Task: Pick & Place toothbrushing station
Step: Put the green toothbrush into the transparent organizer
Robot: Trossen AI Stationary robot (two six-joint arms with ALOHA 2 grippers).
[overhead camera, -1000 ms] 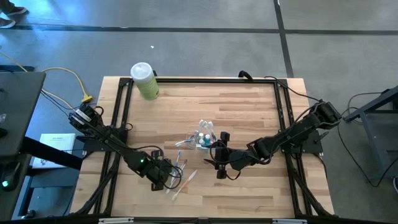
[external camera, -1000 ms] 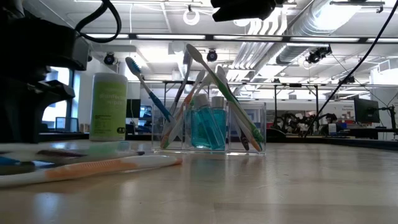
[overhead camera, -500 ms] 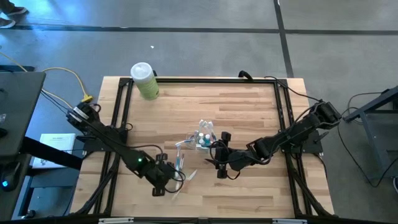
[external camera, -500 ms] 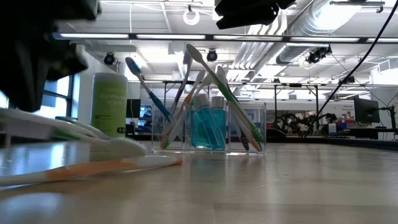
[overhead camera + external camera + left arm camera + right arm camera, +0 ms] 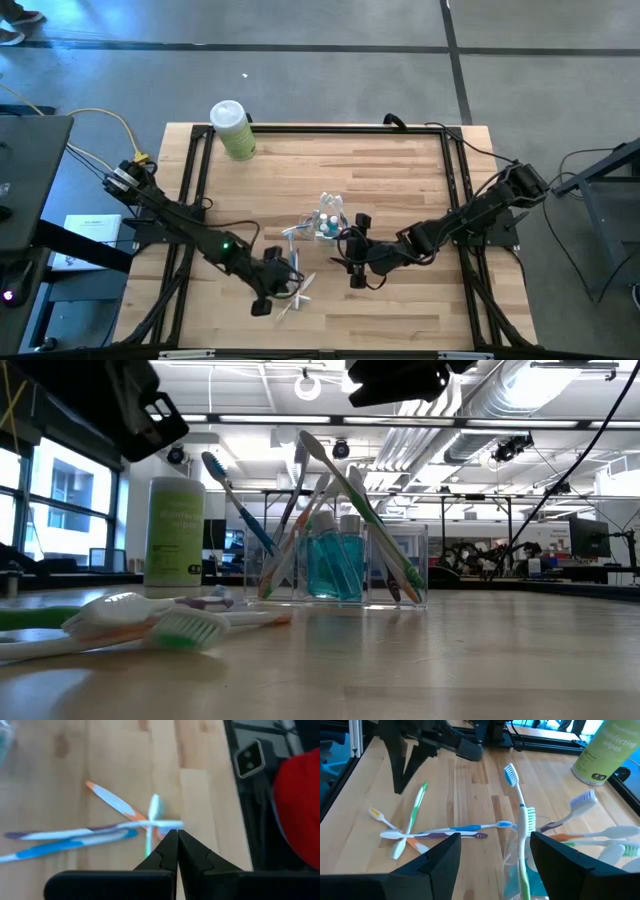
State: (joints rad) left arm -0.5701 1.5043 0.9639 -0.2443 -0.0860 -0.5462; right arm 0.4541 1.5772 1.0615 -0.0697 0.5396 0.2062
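Left gripper [image 5: 176, 836] fingers together, empty, above loose toothbrushes [image 5: 120, 827] on table [image 5: 400, 170]. Right gripper [image 5: 492, 842] fingers apart, empty, just beside clear cup [image 5: 328, 218] of brushes.

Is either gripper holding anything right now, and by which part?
Nothing is held. The left gripper is shut empty over the loose toothbrushes on the table; the right gripper hangs open by the clear cup.

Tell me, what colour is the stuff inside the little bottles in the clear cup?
Teal blue. The little bottles show best in the low view, standing inside the clear cup.
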